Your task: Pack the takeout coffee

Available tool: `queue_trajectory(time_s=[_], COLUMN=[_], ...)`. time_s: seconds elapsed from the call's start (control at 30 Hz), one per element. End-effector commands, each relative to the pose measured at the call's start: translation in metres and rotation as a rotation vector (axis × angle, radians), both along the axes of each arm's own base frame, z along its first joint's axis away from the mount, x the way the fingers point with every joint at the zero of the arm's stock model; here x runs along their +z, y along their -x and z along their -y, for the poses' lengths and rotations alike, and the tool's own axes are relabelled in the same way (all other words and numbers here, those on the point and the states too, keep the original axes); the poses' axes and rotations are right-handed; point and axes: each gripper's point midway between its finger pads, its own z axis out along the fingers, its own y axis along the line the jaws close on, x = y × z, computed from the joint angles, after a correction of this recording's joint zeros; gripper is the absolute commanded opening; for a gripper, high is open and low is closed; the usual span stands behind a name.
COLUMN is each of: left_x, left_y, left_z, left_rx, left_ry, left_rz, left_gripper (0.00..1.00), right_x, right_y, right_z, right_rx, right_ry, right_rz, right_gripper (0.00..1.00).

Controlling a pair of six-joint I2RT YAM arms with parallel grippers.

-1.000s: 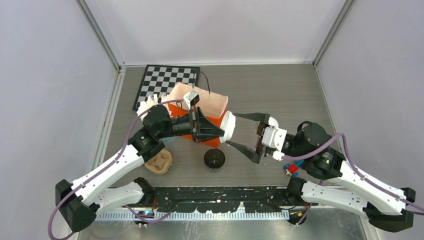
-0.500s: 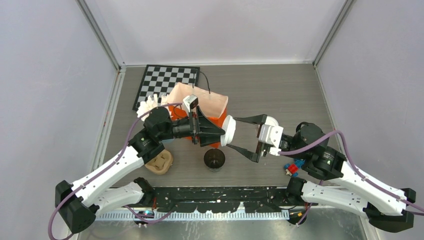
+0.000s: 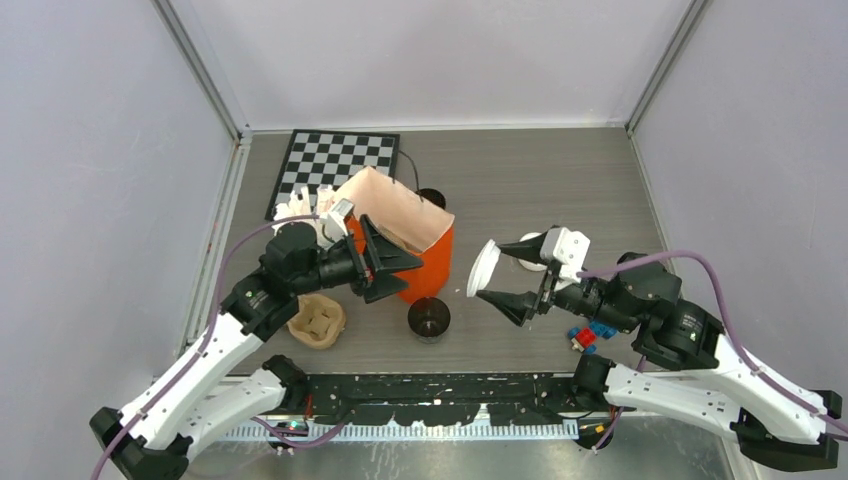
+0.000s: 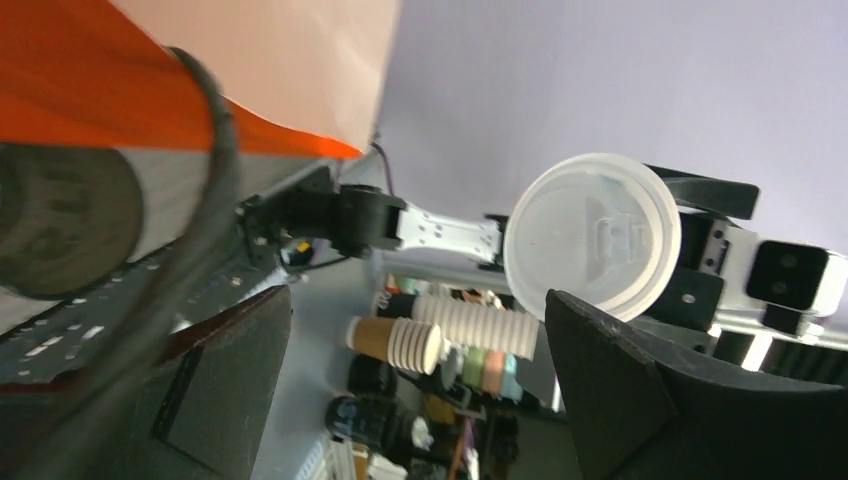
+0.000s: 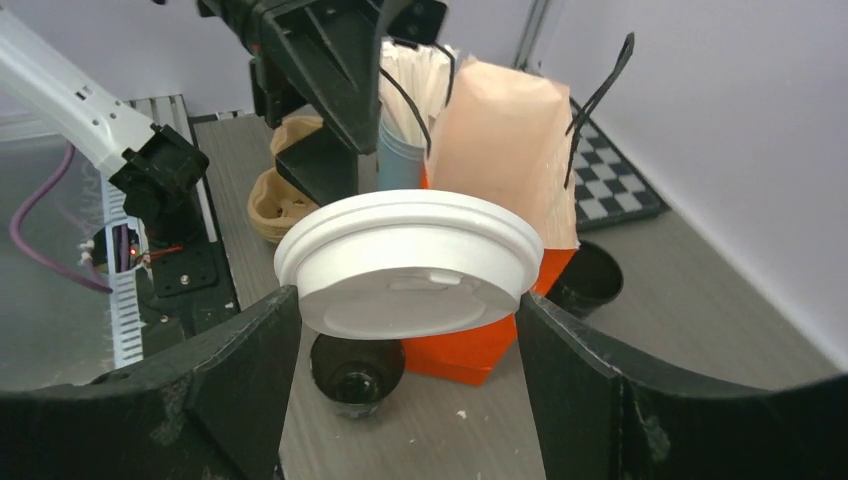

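Note:
A round white plastic lid hangs on edge in the air right of the orange bag, with my right gripper shut on its rim. In the right wrist view the lid sits between both fingers, above an uncapped black coffee cup. That cup stands upright in front of the bag. A second uncapped black cup stands behind the bag. My left gripper is open and empty beside the bag's left front. Its wrist view shows the lid apart from the left gripper.
A brown pulp cup carrier lies left of the front cup. A light-blue cup of white sticks stands by the bag's back left. A checkerboard lies at the back. Small red and blue blocks sit under the right arm.
My left gripper opened, let go of the lid and drew back to the left. The right gripper now holds the lid alone and has carried it slightly right.

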Motion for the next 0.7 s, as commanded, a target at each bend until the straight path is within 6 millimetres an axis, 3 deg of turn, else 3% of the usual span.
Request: queue_trajectory(time_s=[0.0,0.17,0.43,0.53,0.67], left_x=[-0.019,-0.026,-0.029,-0.036,-0.042], left_y=[-0.011,-0.017,-0.008,-0.004,-0.016], left_z=[-0.028,-0.040,-0.029,-0.022,-0.019], left_rx=[0.121,0.195,0.047,-0.036,-0.026], left_ry=[-0.158,-0.158,-0.203,-0.236,-0.246], left_rz=[0.085,0.129,0.223,0.234,0.291], left_gripper=[1.00,1.00,0.97,0.93,0.84], right_x=[-0.002,-0.019,-0.040,-0.056,-0.063], right_y=[-0.009,-0.016,-0.015,-0.014,-0.014], right_z=[0.015,0.019,-0.002,-0.008,-0.014], right_rx=[-0.139,-0.239,-0.222,-0.214,-0.213], right_ry=[0.002,0.069,0.176,0.238,0.274], right_rz=[-0.194,-0.353,-0.473,-0.508,-0.535], right_gripper=[0.70,0.70,0.69,0.68,0.69])
